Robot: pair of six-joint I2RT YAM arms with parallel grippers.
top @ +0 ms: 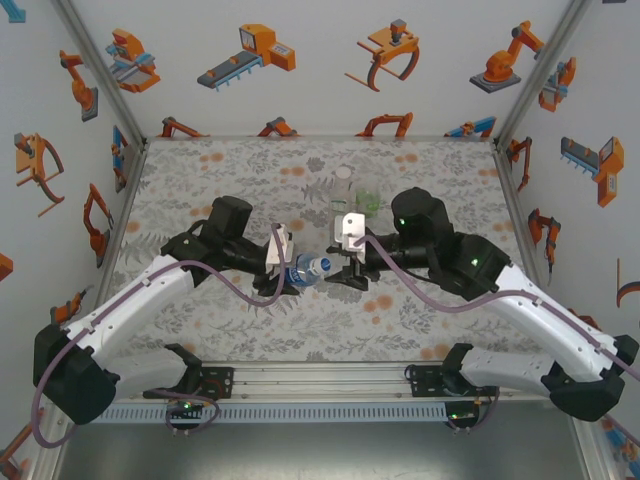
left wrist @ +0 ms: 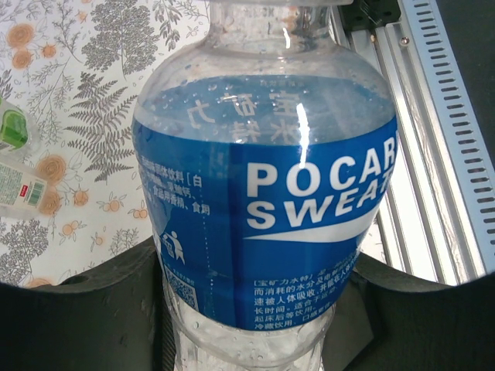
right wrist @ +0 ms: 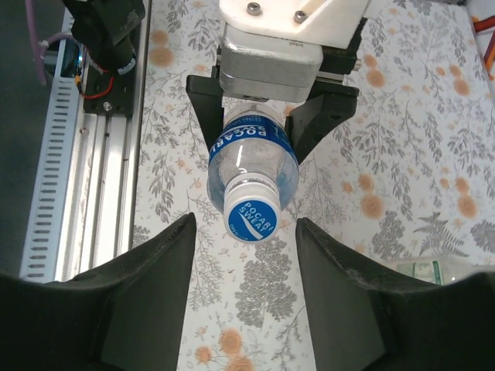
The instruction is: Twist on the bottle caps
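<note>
The small clear plastic bottle with the blue label (left wrist: pixel 263 193) is over the middle of the flower-patterned table (top: pixel 220 180), a little nearer to the arms than to the far wall. It is held on its side. Its neck points to the right, toward the right gripper (right wrist: pixel 246 241).

The left gripper (right wrist: pixel 267 127) has this bottle between its two black fingers (right wrist: pixel 203 108). The fingers press on both sides of the body, at the lower part of the blue label. They are as far apart as the bottle is wide. The bottle hangs well above the table.

On the neck of the bottle sits a small round white cap with blue print (right wrist: pixel 252 216). How far it is screwed down I cannot tell.

The right gripper faces the cap. Its two dark fingers (right wrist: pixel 155 294) are wide apart and hold nothing. In the right wrist view the cap is near their tips, in line with the gap between them, and touches neither of them.

Two other bottles stand close together further away on the table, beyond the grippers: the clear bottle with the white-and-green label (top: pixel 341 200) and, just to its right, the green-tinted bottle (top: pixel 366 200). Both are well apart from the held bottle.

The silver metal rail (right wrist: pixel 85 170) runs along the near edge of the table.
</note>
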